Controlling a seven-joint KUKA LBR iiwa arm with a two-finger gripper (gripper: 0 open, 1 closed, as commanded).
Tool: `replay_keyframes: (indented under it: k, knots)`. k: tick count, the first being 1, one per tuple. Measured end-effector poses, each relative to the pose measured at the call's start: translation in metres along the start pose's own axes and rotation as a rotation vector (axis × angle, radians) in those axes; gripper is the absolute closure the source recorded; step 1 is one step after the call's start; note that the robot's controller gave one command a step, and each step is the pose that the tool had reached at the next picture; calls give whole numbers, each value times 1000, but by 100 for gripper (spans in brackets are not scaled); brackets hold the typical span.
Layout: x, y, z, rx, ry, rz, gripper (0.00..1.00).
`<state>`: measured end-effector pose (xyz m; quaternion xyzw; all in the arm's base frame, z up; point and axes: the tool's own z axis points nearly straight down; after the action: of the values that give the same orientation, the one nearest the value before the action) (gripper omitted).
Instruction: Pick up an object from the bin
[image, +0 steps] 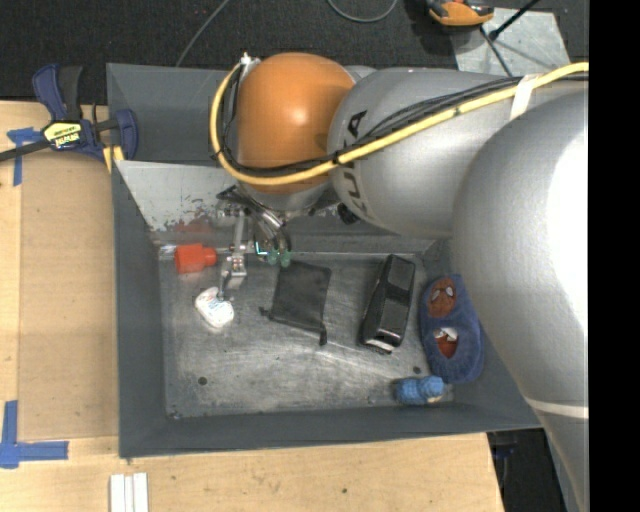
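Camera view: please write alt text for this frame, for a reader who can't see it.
The arm's gripper is over the left part of the grey metal bin, between a small orange-red block and a white lump. To its right lie a flat black pad, a black box and, by the right wall, a blue soft toy.

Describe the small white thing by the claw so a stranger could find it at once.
Look at the left half of the grey bin. Just in front of the claw lies a small white lump. It is the only white thing there: behind it sits a red-orange piece, to its right a dark flat square.
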<state>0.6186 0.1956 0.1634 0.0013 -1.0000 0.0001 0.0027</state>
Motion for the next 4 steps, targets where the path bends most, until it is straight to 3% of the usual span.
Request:
replay_keyframes:
  k: [1,2,3,4]
  knots:
    - [-11,-95,88,-3,-13,-302,0]
    - [24,-137,62,4,-8,-673,0]
    - [-6,-151,40,5,-11,-1173,0]
    - [-11,-145,89,7,-10,-1478,0]
